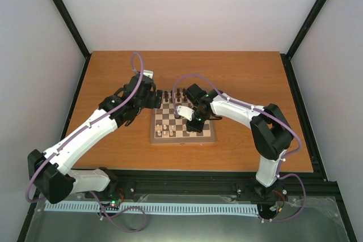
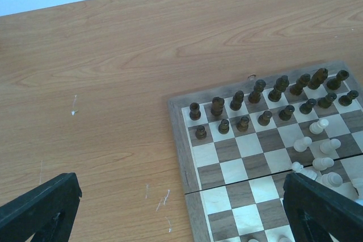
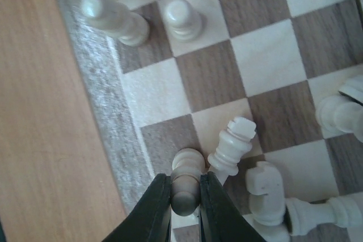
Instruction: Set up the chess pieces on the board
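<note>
Here the right hand (image 3: 185, 195) is clamped on a cream bishop (image 3: 187, 164) at the edge of the board (image 3: 99, 111), while the left hand (image 2: 181, 216) hangs spread wide over the bench (image 2: 102, 83).

The small checkered board (image 1: 181, 139) lies flat on the counter (image 1: 113, 72), with the dark brown pieces (image 2: 258, 90) standing in two rows along its far side and the cream pieces (image 3: 180, 20) scattered, some standing, some tipped over, and one cream bishop (image 3: 187, 165) pinched in the right hand (image 3: 185, 182).
</note>
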Tool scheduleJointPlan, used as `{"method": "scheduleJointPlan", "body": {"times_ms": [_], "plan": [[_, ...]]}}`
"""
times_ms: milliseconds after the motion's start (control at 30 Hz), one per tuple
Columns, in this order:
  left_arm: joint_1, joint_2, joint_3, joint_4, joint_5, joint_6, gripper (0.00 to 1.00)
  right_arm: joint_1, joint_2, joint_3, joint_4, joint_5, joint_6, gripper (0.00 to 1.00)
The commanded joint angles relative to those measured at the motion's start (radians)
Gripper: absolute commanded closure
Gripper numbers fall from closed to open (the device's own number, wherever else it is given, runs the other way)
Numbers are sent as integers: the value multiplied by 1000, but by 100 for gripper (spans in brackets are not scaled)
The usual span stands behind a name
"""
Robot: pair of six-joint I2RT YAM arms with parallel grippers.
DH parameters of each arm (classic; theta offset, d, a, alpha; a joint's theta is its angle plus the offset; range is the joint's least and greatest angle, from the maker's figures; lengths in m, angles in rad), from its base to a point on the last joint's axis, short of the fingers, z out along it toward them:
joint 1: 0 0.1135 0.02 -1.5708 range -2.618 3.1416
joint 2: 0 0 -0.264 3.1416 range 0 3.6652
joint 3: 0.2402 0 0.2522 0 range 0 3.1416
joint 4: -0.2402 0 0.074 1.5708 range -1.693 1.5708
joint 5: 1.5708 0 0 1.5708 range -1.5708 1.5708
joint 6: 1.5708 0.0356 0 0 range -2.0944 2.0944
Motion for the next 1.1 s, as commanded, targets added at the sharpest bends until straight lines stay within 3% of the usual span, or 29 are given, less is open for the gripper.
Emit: {"method": "scheduleJointPlan", "body": {"times_ms": [0,200,467,1067], "plan": [[2,4,40,-17,9,19,0,9,19,32,19,119,40,95],[1,3,40,-18,14,19,0,9,9,23,42,191,57,96],[3,3,41,-18,16,19,0,9,-44,19,5,95,32,96],[2,8,43,-21,25,21,0,25,-68,-51,-54,100,-37,95]]}}
